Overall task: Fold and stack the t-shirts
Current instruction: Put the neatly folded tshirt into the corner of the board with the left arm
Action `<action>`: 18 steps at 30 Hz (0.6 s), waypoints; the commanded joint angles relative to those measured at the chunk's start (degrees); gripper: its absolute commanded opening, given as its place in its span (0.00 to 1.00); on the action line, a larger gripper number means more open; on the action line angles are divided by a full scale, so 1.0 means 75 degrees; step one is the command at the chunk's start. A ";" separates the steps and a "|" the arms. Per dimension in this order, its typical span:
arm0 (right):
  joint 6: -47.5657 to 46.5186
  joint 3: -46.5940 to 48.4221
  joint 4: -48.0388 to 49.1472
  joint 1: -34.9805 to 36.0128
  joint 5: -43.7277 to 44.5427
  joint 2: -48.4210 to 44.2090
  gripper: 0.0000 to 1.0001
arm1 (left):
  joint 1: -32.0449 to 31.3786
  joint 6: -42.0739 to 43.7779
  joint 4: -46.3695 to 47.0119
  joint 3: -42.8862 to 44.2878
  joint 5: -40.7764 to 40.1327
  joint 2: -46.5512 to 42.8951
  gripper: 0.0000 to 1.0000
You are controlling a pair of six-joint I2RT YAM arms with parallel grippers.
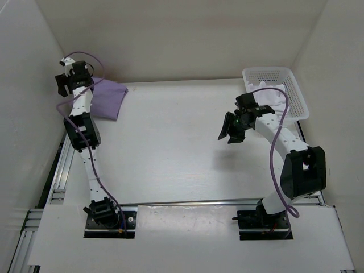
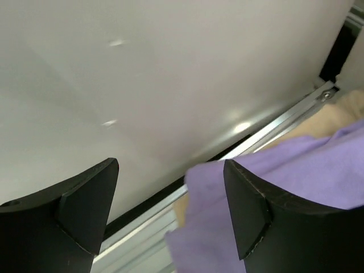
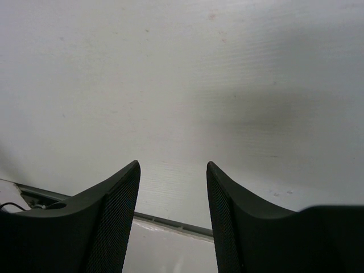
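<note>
A folded lavender t-shirt (image 1: 106,98) lies at the back left of the table. In the left wrist view this lavender shirt (image 2: 318,170) rests on a tan shirt (image 2: 181,208), of which only slivers show. My left gripper (image 1: 62,84) hangs above the stack's left edge near the wall. It is open (image 2: 170,165) and holds nothing. A white shirt (image 1: 268,96) lies crumpled in the basket. My right gripper (image 1: 229,135) hovers over the table left of the basket, open (image 3: 172,165) with only bare table between its fingers.
The white perforated basket (image 1: 296,94) stands at the back right corner. White walls close in the table on the left, back and right. An aluminium rail (image 2: 267,128) runs along the table's left edge beside the stack.
</note>
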 commanded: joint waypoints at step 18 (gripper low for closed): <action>-0.0009 0.6671 -0.0665 -0.2787 0.1821 0.3116 0.68 | -0.2190 -0.0025 -0.3464 -0.5102 0.5000 -0.6459 1.00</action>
